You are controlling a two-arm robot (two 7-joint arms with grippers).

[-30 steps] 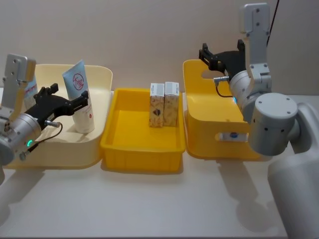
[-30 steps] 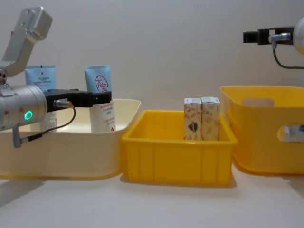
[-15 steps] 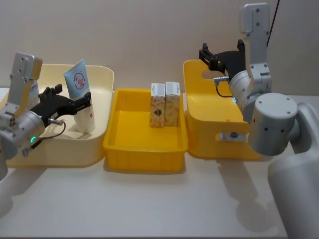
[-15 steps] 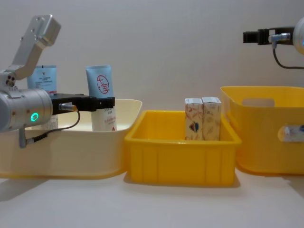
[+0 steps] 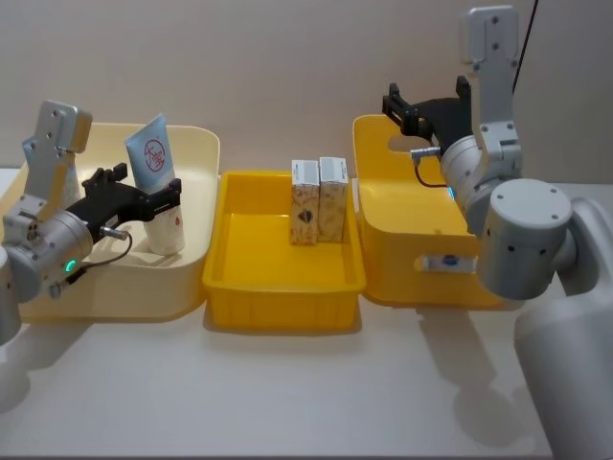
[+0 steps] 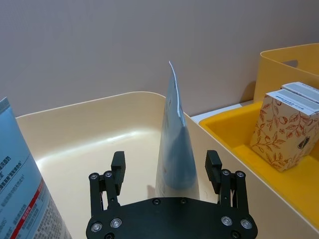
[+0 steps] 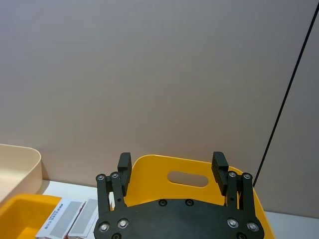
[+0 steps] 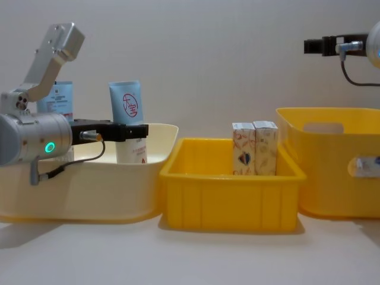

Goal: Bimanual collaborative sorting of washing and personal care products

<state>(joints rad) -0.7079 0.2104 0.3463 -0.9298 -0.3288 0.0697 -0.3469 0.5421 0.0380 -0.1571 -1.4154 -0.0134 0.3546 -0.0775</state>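
Mostly sorted, I think: the plain tube (image 8: 59, 98) and logo tube (image 5: 153, 158) stand in the cream bin (image 5: 196, 144), and the cartons (image 5: 317, 196) in the yellow bin (image 5: 278, 287). My left end effector (image 6: 166, 164) is wide open around the logo tube, and my right end effector (image 7: 172, 164) is wide and empty.

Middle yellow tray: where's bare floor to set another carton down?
The shallow yellow plastic tray is bare along its front and left side, bordered by its near rim and left wall. The back, right of centre, is crowded: two tall white patterned cartons stand there side by side.

Spread right pincer (image 7: 171, 160) above yellow bin (image 7: 154, 175).
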